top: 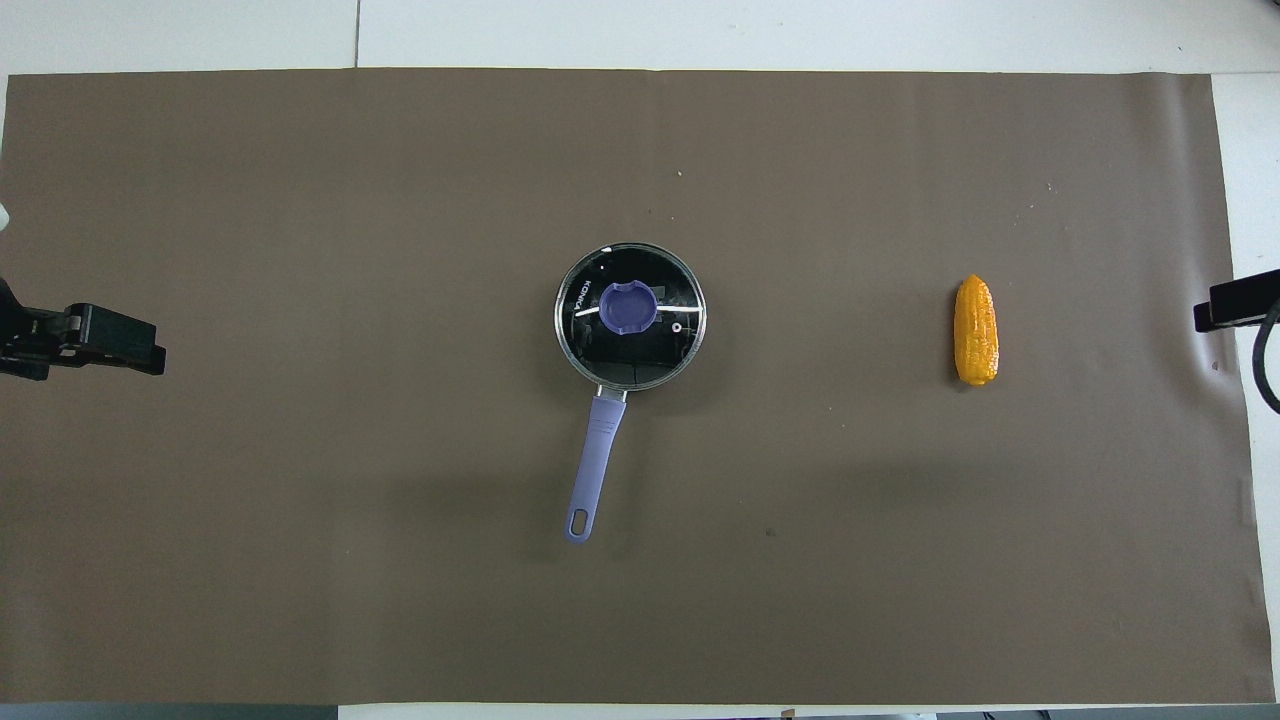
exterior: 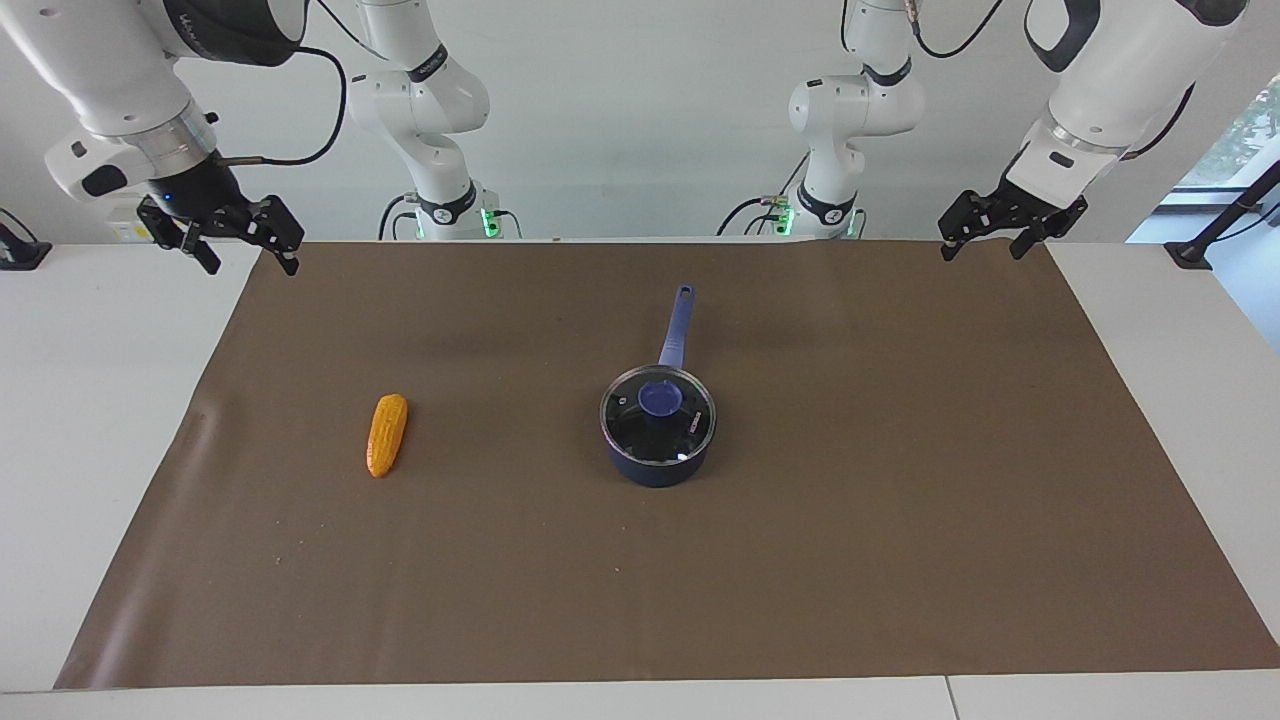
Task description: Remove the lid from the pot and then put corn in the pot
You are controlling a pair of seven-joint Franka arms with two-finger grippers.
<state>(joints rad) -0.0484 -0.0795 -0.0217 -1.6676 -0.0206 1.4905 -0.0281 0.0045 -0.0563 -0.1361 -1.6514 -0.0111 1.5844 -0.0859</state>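
The navy pot (exterior: 655, 468) stands mid-table with its long blue handle (exterior: 677, 325) pointing toward the robots. The glass lid (exterior: 660, 400) with its blue knob sits on it and also shows in the overhead view (top: 630, 312). The orange-yellow corn (exterior: 387, 433) lies on the mat toward the right arm's end, also seen in the overhead view (top: 976, 330). My right gripper (exterior: 252, 266) is open and empty, raised by the middle of the mat's short edge at its own end. My left gripper (exterior: 982, 252) is open and empty, raised over the middle of the mat's short edge at its end. Both arms wait.
A brown mat (exterior: 900, 520) covers most of the white table (exterior: 100, 420). The arms' bases (exterior: 450, 210) stand at the robots' edge. A black clamp (exterior: 1195, 250) sits at the left arm's end.
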